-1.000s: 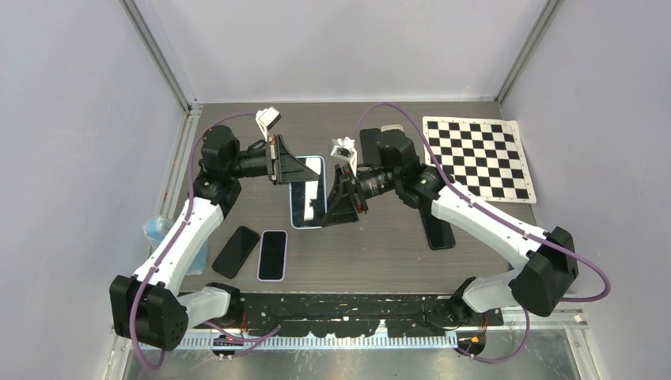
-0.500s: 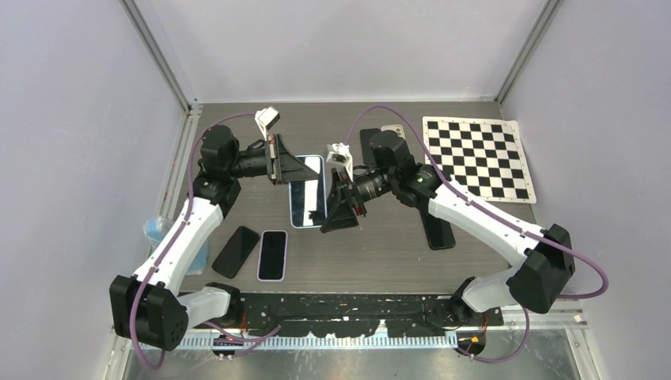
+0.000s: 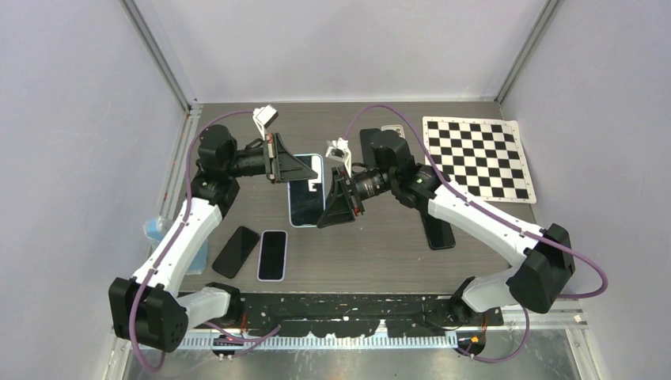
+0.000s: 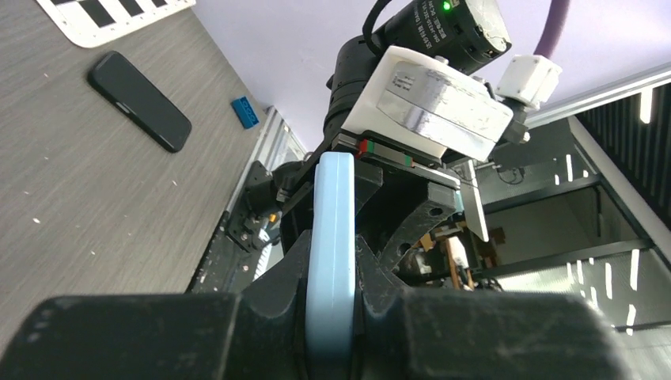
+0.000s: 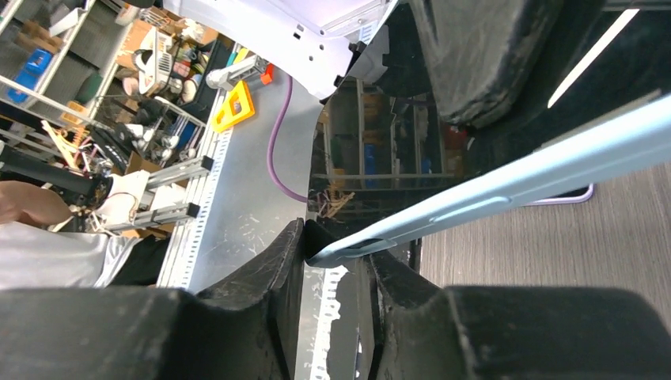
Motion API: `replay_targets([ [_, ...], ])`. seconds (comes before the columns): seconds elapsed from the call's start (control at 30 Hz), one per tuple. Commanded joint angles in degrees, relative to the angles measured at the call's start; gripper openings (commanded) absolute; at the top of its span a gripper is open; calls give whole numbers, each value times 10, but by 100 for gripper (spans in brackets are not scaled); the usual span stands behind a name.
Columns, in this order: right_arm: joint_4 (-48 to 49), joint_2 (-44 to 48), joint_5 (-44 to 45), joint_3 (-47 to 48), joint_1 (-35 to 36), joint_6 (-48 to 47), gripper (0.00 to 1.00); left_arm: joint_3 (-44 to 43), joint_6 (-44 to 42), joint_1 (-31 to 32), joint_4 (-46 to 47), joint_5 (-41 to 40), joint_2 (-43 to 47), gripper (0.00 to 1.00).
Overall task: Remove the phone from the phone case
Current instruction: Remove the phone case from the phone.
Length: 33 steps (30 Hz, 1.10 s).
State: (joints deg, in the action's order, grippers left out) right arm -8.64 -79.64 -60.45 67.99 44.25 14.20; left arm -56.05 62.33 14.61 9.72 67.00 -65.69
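The phone (image 3: pixel 305 198), dark screen up in a light blue phone case (image 4: pixel 332 229), hangs above mid-table between both arms. My left gripper (image 3: pixel 303 169) is shut on the case's far end; in the left wrist view the blue edge fills the gap at the left gripper (image 4: pixel 332 273). From the right, my right gripper (image 3: pixel 322 220) reaches the near right corner. In the right wrist view that corner of the case (image 5: pixel 514 178) sits wedged in the right gripper (image 5: pixel 336 252), touching both fingers. Whether the phone has come loose inside the case does not show.
A black phone (image 3: pixel 236 251) and a phone in a lilac case (image 3: pixel 272 254) lie near left. Another black phone (image 3: pixel 440 232) lies under the right arm. A checkerboard sheet (image 3: pixel 479 157) covers the far right. A blue object (image 3: pixel 154 229) sits at the left edge.
My right gripper has barely moved at the case's near right corner, its jaws narrowing on it. The left gripper has kept its hold.
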Motion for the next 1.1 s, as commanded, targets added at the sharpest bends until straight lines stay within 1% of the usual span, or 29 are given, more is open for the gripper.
replay_targets([
  [0.0, -37, 6, 50, 52, 26, -88, 25, -18, 125, -1, 45, -17, -10, 0],
  [0.07, -65, 6, 54, 67, 36, -140, 24, -13, 172, -1, 76, -24, -23, 0],
  [0.17, -94, 3, 60, 82, 40, -171, 23, 3, 231, -1, 111, -39, -42, 0],
  [0.23, -109, -4, 62, 94, 41, -189, 19, 24, 285, -1, 167, -48, -54, 0],
  [0.27, -112, -5, 62, 101, 41, -196, 18, 38, 326, -1, 198, -51, -62, 0],
  [0.33, -128, -9, 67, 112, 42, -209, 16, 57, 386, -1, 280, -59, -79, 0],
  [0.47, -161, -15, 77, 132, 45, -242, 15, 79, 460, -1, 357, -66, -106, 0],
  [0.57, -227, -34, 87, 174, 48, -290, 15, 85, 475, -1, 368, -71, -116, 0],
  [0.63, -255, -45, 96, 191, 49, -306, 15, 89, 475, -1, 368, -74, -116, 0],
  [0.73, -265, -47, 102, 196, 49, -314, 17, 94, 475, -1, 370, -77, -118, 0],
  [0.97, -255, -34, 99, 186, 49, -313, 20, 99, 482, -2, 384, -79, -129, 0],
  [1.07, -255, -31, 99, 185, 49, -315, 23, 99, 482, -2, 384, -80, -130, 0],
])
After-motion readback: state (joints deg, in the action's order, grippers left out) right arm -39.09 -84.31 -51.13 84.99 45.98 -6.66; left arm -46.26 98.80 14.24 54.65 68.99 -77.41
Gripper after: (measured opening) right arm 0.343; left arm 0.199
